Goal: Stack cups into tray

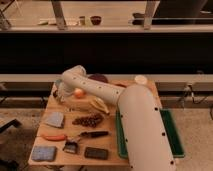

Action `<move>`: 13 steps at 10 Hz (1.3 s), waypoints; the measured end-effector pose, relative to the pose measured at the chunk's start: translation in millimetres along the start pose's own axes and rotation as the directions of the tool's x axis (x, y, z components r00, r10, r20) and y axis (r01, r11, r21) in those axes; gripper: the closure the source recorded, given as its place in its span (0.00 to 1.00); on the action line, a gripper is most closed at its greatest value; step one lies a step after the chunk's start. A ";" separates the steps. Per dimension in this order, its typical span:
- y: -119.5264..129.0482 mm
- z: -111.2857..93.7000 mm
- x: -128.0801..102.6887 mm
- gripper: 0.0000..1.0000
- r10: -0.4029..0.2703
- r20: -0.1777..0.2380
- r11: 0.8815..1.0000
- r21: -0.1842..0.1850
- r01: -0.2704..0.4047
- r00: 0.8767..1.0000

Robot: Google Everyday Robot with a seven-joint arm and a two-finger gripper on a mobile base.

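Cups (141,79) not yet in the tray, grasp step in hand.

Largest first: pale wooden table (110,145), crowded with odds and ends. Across it, long white robot arm (142,130), reaching from near right to far left and covering much of the dark green rectangular plastic tray (172,141) on the right. No cup seen in the visible strips of tray. Behind the arm, wide purple bowl (98,77), not wanted. Right of that, pale round plastic tumbler (141,79), upright at the table's far edge, just beyond the tray's far end, touched by nothing. Then yellow banana (100,105) and small orange ball (79,92), close under the arm.

Smallest and busiest: gripper (60,95), down at the far-left corner of the table, well apart from tray and tumbler, fingers pinched fully together. On what? Cannot tell; possibly the rim of a second, shorter cup, hidden there.

Next move, by judgement: stay at the far left, let go there on the table. Then back for the tumbler, to be nested with the first. Risk: a thin rim grip slipping.
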 end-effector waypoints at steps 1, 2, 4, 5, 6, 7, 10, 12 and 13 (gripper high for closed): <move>-16.1 -15.1 -9.7 1.00 0.017 -0.011 1.000 0.010 -0.017 1.000; -25.4 -23.2 -15.7 1.00 0.020 -0.020 1.000 0.013 -0.020 1.000; -57.5 -49.7 -30.6 1.00 0.002 -0.063 1.000 0.021 -0.001 0.998; -76.9 -62.3 -35.3 1.00 -0.009 -0.088 1.000 0.025 0.012 0.996; -95.7 -70.8 -37.3 1.00 -0.021 -0.110 0.999 0.028 0.024 0.994; -110.5 -74.7 -37.0 1.00 -0.030 -0.126 0.999 0.030 0.034 0.992; -126.9 -78.6 -16.5 1.00 -0.010 -0.156 1.000 0.028 0.015 0.988; -121.6 -61.6 -3.5 1.00 0.005 -0.162 1.000 0.019 -0.002 0.987; -117.5 -50.8 4.5 1.00 0.010 -0.170 1.000 0.017 -0.008 0.985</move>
